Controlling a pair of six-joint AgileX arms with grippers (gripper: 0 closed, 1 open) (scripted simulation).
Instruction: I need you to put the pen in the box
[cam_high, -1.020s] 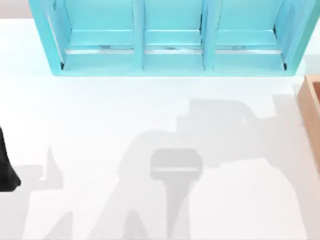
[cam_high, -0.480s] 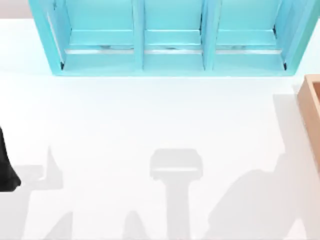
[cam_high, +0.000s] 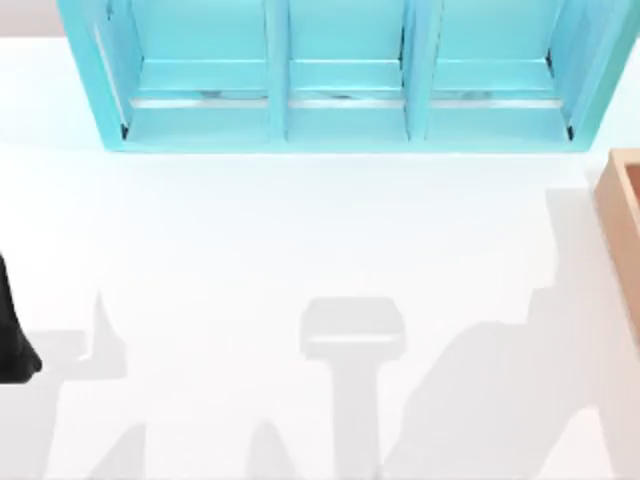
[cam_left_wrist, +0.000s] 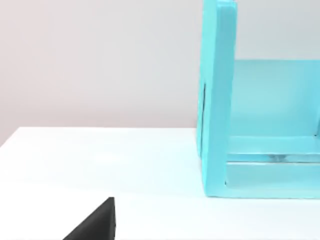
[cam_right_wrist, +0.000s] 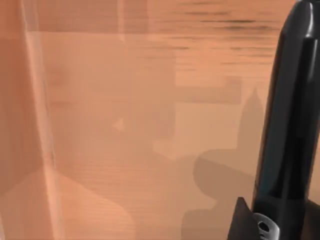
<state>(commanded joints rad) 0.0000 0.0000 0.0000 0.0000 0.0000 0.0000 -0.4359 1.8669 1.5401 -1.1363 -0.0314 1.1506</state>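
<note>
Bright, even light; soft grey shadows across the table (cam_high: 250, 230)

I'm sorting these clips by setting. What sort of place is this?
Probably a rendered tabletop test scene, not a real room: a bare white table, a light-blue shelf unit at its far edge, and a tan box at the right edge. The right wrist view shows the pen over the box's orange-brown inside.

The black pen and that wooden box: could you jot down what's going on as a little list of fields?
pen: slim black pen with a silver band, over the box's orange-brown inside, seen in the right wrist view
box: tan wooden box at the table's right edge, partly in view
right gripper: a dark finger beside the pen's banded end
left arm: dark part at the table's left edge
shelf: light-blue shelf unit at the far side
</note>
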